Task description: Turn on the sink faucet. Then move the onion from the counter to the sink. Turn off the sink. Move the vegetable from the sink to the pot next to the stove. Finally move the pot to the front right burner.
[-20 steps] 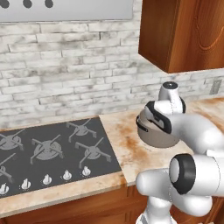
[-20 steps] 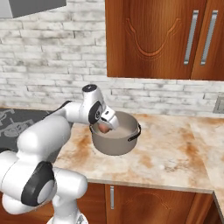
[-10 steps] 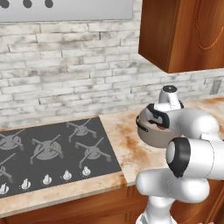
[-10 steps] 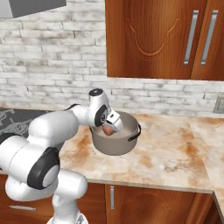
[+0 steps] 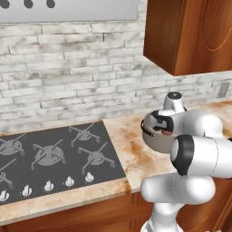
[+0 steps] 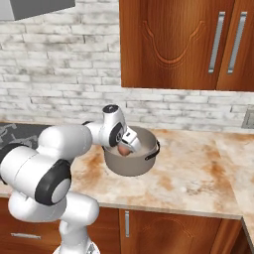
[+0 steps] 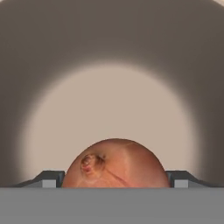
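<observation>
The grey-brown pot stands on the beige counter, to the right of the stove. My gripper reaches down into the pot from its left rim. The reddish-orange onion sits between my two fingertips, which press against both of its sides just above the pot's pale floor. From the right base view the onion peeks out under the hand. From the left base view my hand covers most of the pot.
The stove's front right burner lies left of the pot, with small silver knobs along its front. Wooden wall cabinets hang above the counter. Bare counter stretches to the right of the pot.
My hand has sunk a little deeper into the pot with the onion, and the arm's elbow has swung higher. The pot has stayed in place.
</observation>
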